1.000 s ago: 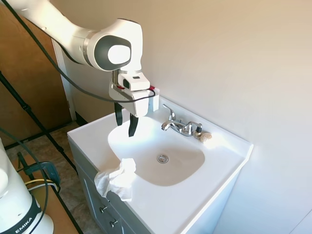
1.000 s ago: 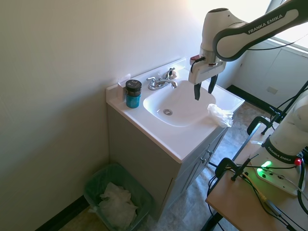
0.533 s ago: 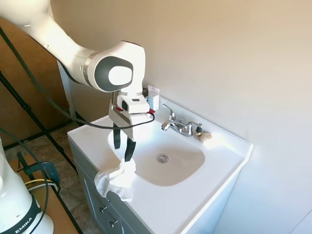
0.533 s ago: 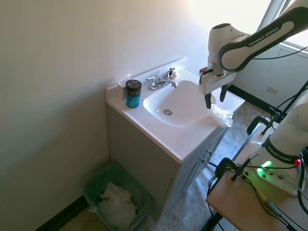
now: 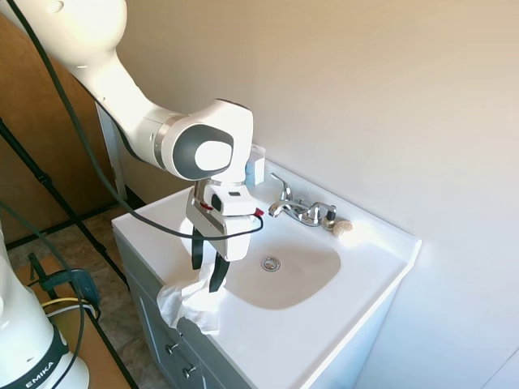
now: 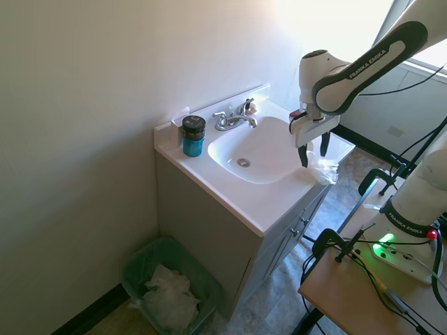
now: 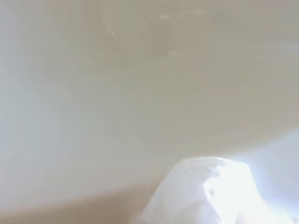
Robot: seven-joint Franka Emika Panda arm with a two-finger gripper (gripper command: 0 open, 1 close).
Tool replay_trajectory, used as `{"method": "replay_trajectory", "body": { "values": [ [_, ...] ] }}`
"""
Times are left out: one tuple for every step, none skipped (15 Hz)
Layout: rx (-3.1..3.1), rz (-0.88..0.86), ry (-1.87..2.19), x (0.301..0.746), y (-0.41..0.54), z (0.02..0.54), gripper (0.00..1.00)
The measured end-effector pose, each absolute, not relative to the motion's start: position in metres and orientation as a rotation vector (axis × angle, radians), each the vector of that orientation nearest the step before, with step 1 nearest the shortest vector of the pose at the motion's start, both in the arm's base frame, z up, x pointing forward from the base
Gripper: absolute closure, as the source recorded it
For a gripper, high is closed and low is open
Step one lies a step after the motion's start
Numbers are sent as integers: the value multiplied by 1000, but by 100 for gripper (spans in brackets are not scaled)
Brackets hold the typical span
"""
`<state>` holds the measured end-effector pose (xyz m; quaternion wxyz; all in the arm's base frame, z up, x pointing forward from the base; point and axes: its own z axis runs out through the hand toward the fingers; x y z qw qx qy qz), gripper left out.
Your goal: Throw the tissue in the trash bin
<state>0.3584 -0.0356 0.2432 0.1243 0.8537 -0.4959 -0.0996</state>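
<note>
A crumpled white tissue (image 5: 188, 304) lies on the front corner of the white sink counter (image 5: 324, 340), partly drooping over the edge; it also shows as the tissue (image 6: 323, 169) and, blurred and close, the tissue (image 7: 205, 196). My gripper (image 5: 204, 277) is open, its two dark fingers straddling the top of the tissue, tips down at its folds. From the other side the gripper (image 6: 313, 155) stands just above the tissue. The trash bin (image 6: 143, 258), green with white paper inside, sits on the floor beside the cabinet.
The basin (image 5: 276, 263) with its drain and a chrome faucet (image 5: 296, 209) lie beside the gripper. A blue jar with a dark lid (image 6: 193, 136) stands at the counter's back corner. The wall runs close behind the counter.
The gripper has come down from above the basin and moved toward the counter's front corner, ending with its open fingers around the top of the tissue. The tissue has not moved.
</note>
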Motion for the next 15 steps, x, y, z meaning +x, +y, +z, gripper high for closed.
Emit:
{"method": "replay_trajectory", "body": {
  "values": [
    [2489, -293, -1449, 359, -38, 241, 100],
    [2490, -297, -1449, 359, -39, 239, 100],
    [2492, -301, -1447, 360, -40, 238, 100],
    [2495, -303, -1443, 361, -40, 237, 100],
    [2498, -309, -1441, 360, -40, 236, 100],
    [2500, -313, -1438, 360, -39, 235, 100],
    [2502, -316, -1436, 360, -39, 235, 100],
    [2505, -320, -1433, 360, -38, 234, 100],
    [2510, -326, -1433, 360, -38, 234, 100],
    [2516, -329, -1431, 361, -38, 234, 100],
    [2522, -332, -1430, 361, -38, 234, 100],
    [2526, -334, -1431, 361, -38, 234, 100],
    [2529, -333, -1430, 361, -38, 234, 100],
    [2533, -329, -1429, 362, -38, 234, 100],
    [2536, -326, -1427, 362, -38, 233, 100]
  ]
}}
